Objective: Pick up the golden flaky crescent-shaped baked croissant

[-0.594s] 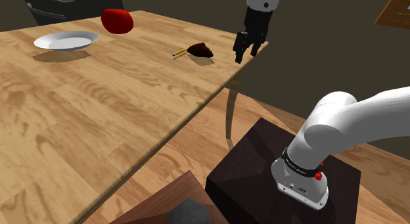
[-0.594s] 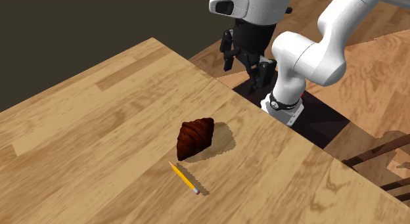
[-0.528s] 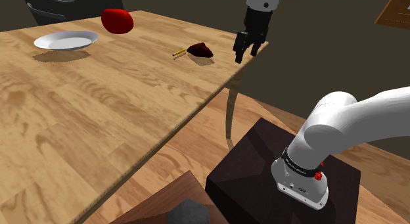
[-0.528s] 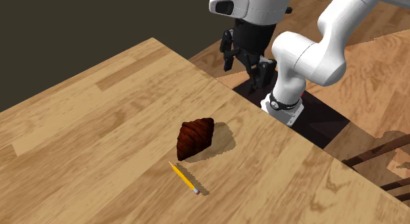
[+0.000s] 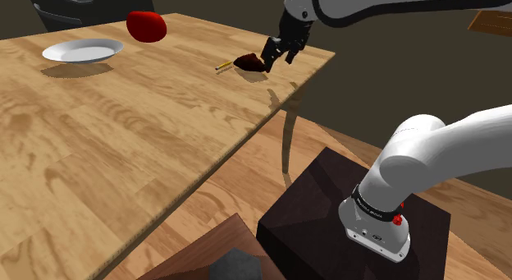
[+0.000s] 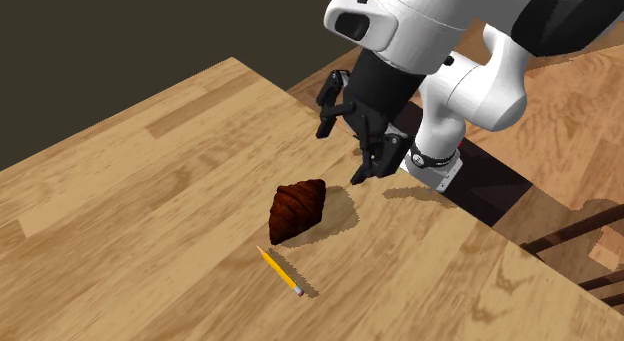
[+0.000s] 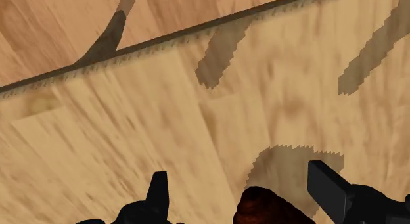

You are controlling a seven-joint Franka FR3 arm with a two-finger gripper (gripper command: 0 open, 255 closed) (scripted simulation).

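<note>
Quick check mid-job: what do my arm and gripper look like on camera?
The arm has rounded white links with dark joints, plus a black band and small red marks near its base. The gripper is all black, with two slim, angular fingers.

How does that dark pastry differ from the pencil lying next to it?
The croissant is dark reddish-brown, plump and ridged; the pencil is yellow, thin and straight. The croissant stands taller and throws a broad shadow; the pencil lies flat with only a sliver of shadow. The open gripper hangs beside the croissant, while the pencil lies on the croissant's other side. Both rest close together on the wooden table.
</note>
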